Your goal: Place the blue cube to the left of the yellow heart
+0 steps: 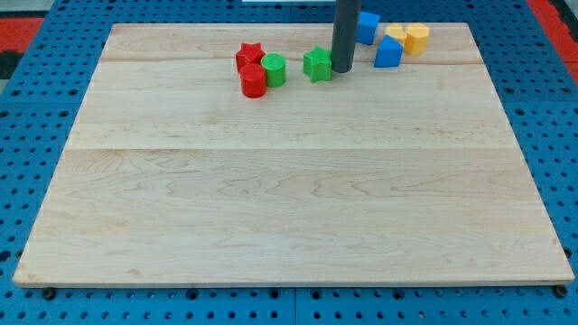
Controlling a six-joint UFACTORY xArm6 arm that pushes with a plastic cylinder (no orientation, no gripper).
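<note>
- While the blue cube (367,26) sits near the board's top edge, partly hidden behind my rod, it's up-left of the yellow pair, not yet set where I want it.
- Which yellow block is the heart: hard to call. Two yellows touching at the view's top right; the left one (395,35) looks like the heart, the right one (416,38) looks blockier. Judgement only.
- Second blue block (387,52), wedge-like, sits just below-left of the left yellow, below the slot the cube needs.
- My tip (342,69) is down on the board, just right of the green star (318,64), near touching; the cube is above-right of it, the blue wedge to its right.
- No fingers on this rig, just the rod, so nothing to open, close or hold.
- Progress: I'd say early to mid. Cube is near the target but high and close to the edge; final placement left.
- Left to do, my read: get behind the cube and nudge it down and toward the heart's left, without dragging the wedge.
- Edges: the cube has little board behind it at the top; tight to get the rod in there.
- Open room: red star (248,56), red cylinder (254,80), green cylinder (275,69) cluster to the left; the wooden board (289,208) below offers plenty of space.
</note>
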